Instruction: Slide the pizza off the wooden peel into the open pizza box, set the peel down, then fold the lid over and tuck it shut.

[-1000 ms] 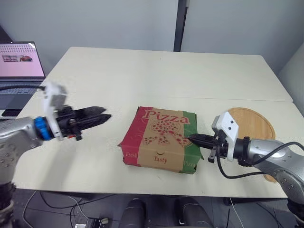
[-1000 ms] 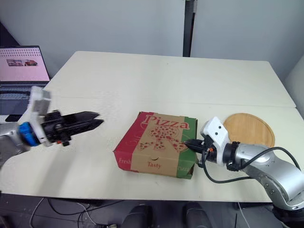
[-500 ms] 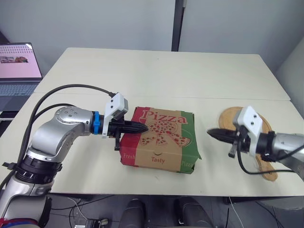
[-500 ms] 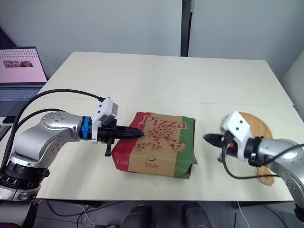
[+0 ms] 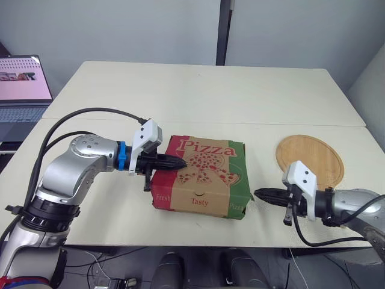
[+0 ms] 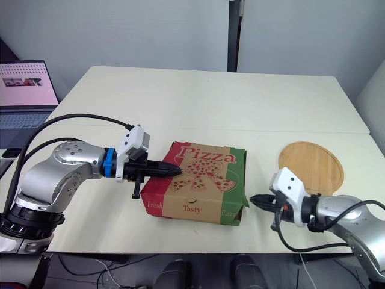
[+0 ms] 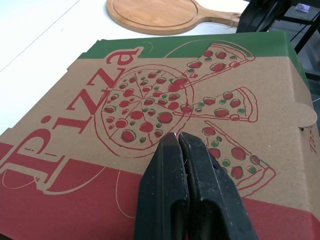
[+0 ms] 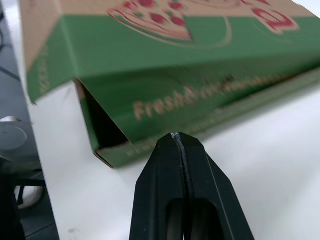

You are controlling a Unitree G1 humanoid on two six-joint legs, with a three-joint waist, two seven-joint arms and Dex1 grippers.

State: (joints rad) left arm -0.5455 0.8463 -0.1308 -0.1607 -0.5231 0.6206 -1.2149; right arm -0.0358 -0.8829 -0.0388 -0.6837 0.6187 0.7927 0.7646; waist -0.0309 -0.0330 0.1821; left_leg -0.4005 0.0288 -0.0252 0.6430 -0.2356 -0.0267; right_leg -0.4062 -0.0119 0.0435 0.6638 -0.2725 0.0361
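The lid of the pizza box (image 5: 204,180) is down, so whatever is inside is hidden. The robot's right forearm cuts off the near part of the wooden peel (image 5: 310,159), handle included.

Nearest the front edge of the table (image 5: 198,96), the right gripper (image 5: 257,194) hangs low over the tabletop. Its fingers are pressed together with nothing between them. The tip aims at the box's near right corner, just beside it, with a strip of bare table between. In the right wrist view the green side flap (image 8: 150,65) stands out from the box wall at that corner, leaving a dark gap (image 8: 102,125). How deep it goes cannot be made out.

The box sits in the middle of the table's near half, its front wall close to the front edge. The left gripper (image 5: 180,162) reaches in from the box's left side with its fingers closed and empty. The tips lie over the printed pizza on the lid; whether they press on the cardboard cannot be told.

The peel lies flat, right of the box and a little farther back, apart from it and near the table's right edge. Beyond the box the far half of the table is bare. A laptop (image 5: 21,90) stands off the far left corner.
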